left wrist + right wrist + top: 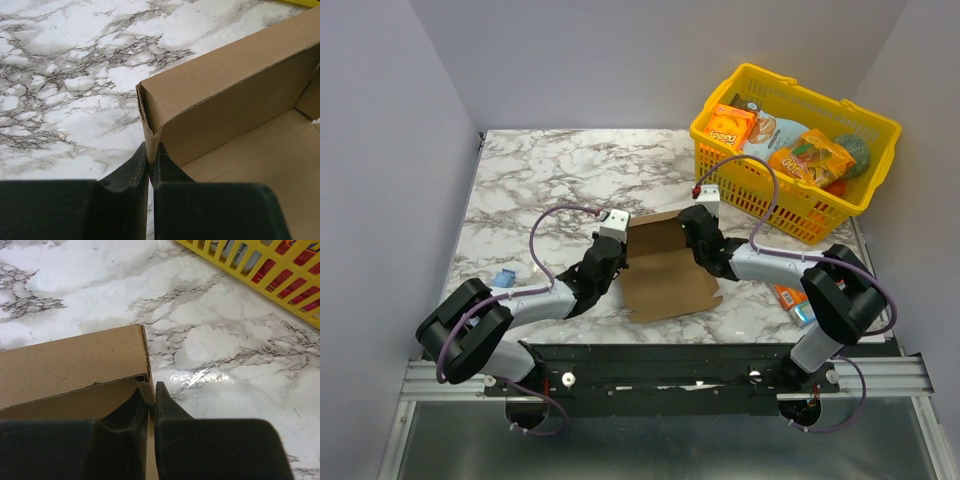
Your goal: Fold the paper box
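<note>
Two grippers each pinch a side wall of the box (665,275), which sits on the table (540,180) between the arms, in its near half. Only the top view shows the whole box: its far wall is raised and a flap lies flat toward the arm bases. The left wrist view adds what the top view cannot: the left gripper (150,152) is almost closed on the thin cardboard at the far left corner, with the brown floor and inner walls beyond. The right wrist view shows the right gripper (151,392) clamped the same way on the far right corner, the box's inside mostly hidden. A yellow basket (880,120) stands at the far right, apart from the box. It holds an orange snack box (728,125), an orange bag (810,155), a pale packet (775,130) and a green scourer (855,150)
</note>
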